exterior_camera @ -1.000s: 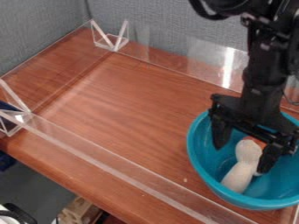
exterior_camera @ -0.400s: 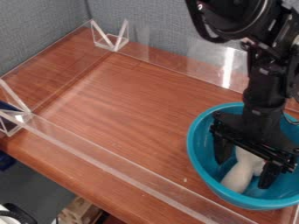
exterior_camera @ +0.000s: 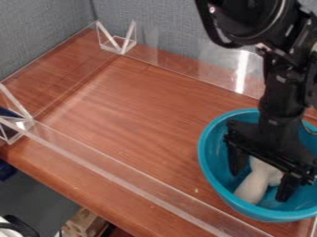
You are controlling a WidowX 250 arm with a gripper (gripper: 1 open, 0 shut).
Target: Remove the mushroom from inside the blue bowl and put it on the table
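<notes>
The blue bowl (exterior_camera: 220,159) sits at the right front of the table (exterior_camera: 136,111). Inside it lies the mushroom (exterior_camera: 257,181), of which only the cream-white stem shows; the cap is hidden by the gripper. My black gripper (exterior_camera: 264,177) points straight down into the bowl, open, with one finger on either side of the mushroom. I cannot tell whether the fingers touch it.
Low clear acrylic walls (exterior_camera: 87,167) edge the wooden top on the front, left and back. Clear triangular brackets stand at the back corner (exterior_camera: 120,39) and the left corner (exterior_camera: 13,122). A grey panel rises behind the table.
The gripper has sunk a little deeper into the bowl and shifted slightly right, so its fingers now straddle the mushroom lower down. The mushroom has not moved.
</notes>
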